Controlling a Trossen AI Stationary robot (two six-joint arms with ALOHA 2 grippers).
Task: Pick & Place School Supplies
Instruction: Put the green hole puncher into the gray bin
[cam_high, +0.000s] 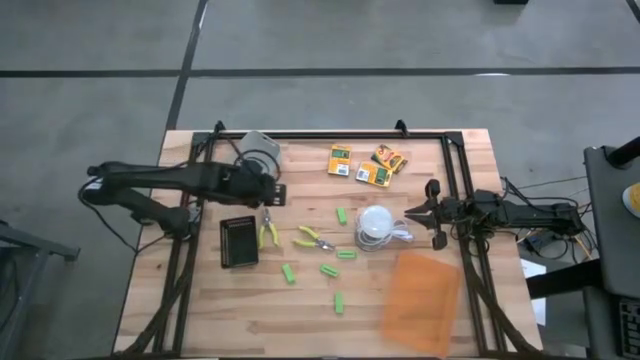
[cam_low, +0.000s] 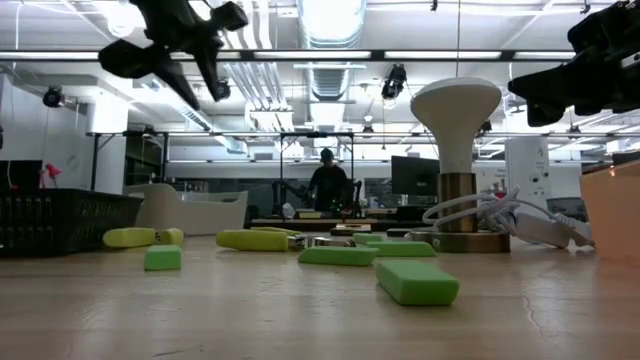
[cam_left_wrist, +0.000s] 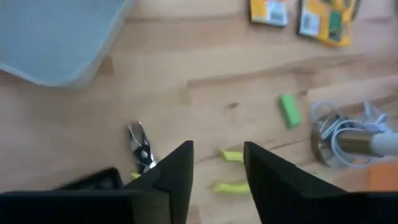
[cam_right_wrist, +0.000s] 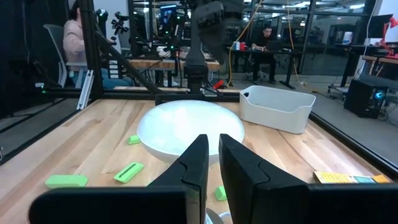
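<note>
School supplies: spread over the middle of the table (cam_high: 200, 320), between the two arms.
Green sticks (cam_high: 341, 215): five counted in the high view, scattered from table centre toward the near edge.
Pliers (cam_high: 267, 232): two, yellow-green handles, one just beside the black tray (cam_high: 238, 242), the second (cam_high: 315, 238) near it toward the centre.
Orange-yellow boxes (cam_high: 340, 161): three, green labels, near the far edge; print unreadable.
Left gripper (cam_left_wrist: 217, 168): raised above the table beside the tray's far end; fingers parted, grasping nothing.
Right gripper (cam_right_wrist: 212, 163): raised at the right edge, pointing at the white lamp (cam_high: 375, 226); fingers almost together, empty.
Orange bin (cam_high: 420, 297): near right corner.
</note>
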